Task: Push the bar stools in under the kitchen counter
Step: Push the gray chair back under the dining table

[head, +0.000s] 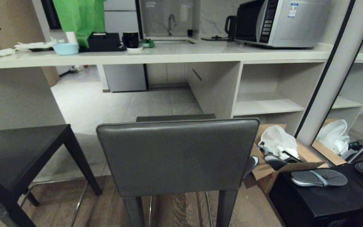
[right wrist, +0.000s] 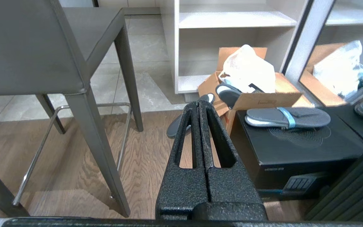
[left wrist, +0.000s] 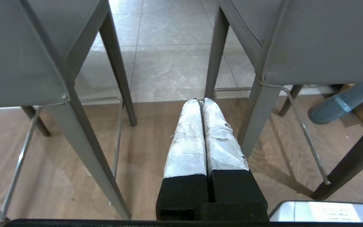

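Left gripper (left wrist: 200,100): white-wrapped fingers (left wrist: 187,138) lying pressed together, nothing between them, hanging low over the wood floor (left wrist: 58,176) and pointing at the gap between the two bar stools. Not touching either one. The nearest thing to its tips is the rear leg of the stool on the robot's right.

Right gripper (right wrist: 198,104): black fingers (right wrist: 219,138) also sitting tight together, holding nothing, hovering over the floor just beside that same stool's right side, w/ a black box (right wrist: 295,145) near on its other side.

Neither arm is showing in the head view.

Right bar stool (head: 178,157) is standing directly in front, backrest facing the camera, seat pointing toward the kitchen counter (head: 169,55). It's sitting on wood floor w/ the front of its seat reaching toward the tiled knee space; its backrest is standing well out from the worktop edge. Left bar stool (head: 14,154) is standing beside it, apart from it, turned at an angle, also out from under the counter.

Further out: grey slipper (head: 318,178) is lying on top of the black box; cardboard box (head: 295,154) w/ a white plastic bag (head: 277,140) is sitting beside the white shelves (head: 266,105). On the worktop: microwave (head: 279,22), black mug (head: 131,39), light-blue bowl (head: 66,48), green bag (head: 79,19).
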